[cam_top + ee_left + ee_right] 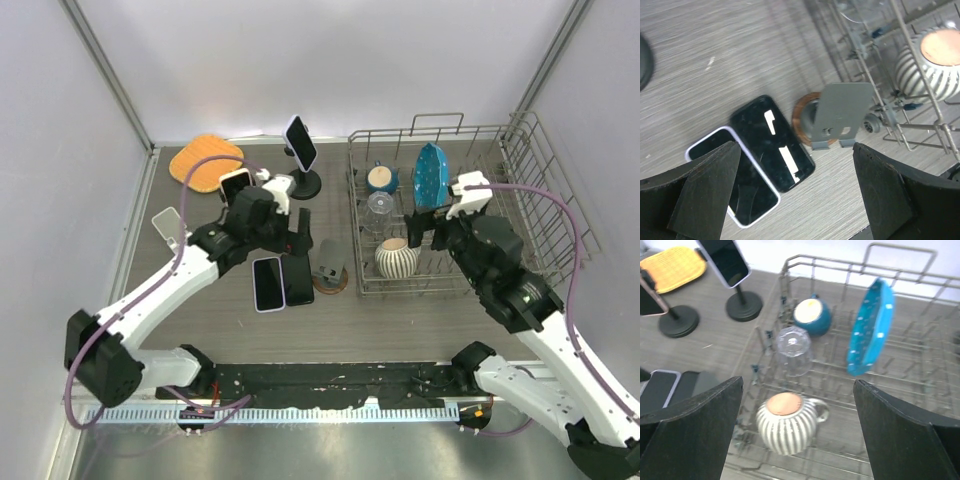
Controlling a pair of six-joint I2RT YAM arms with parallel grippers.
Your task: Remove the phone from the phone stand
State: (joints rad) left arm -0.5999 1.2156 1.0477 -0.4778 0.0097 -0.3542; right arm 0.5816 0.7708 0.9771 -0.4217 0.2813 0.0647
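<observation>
Phone (300, 143) on stand (305, 185), long axis near upright, top tilted left, left hand (795, 167), right hand (797, 390) gaping, empty

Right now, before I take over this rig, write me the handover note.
Left pincer: open, empty, above two flat phones.
Right pincer: open, empty, above the dish rack.
Things: white-edged phone and black phone lie flat on the table beside the empty grey stand. The rear phone and the left phone sit on black stands.
Done: grey stand holds nothing.
Left: two phones remain mounted; lift them off if the job covers them.
</observation>
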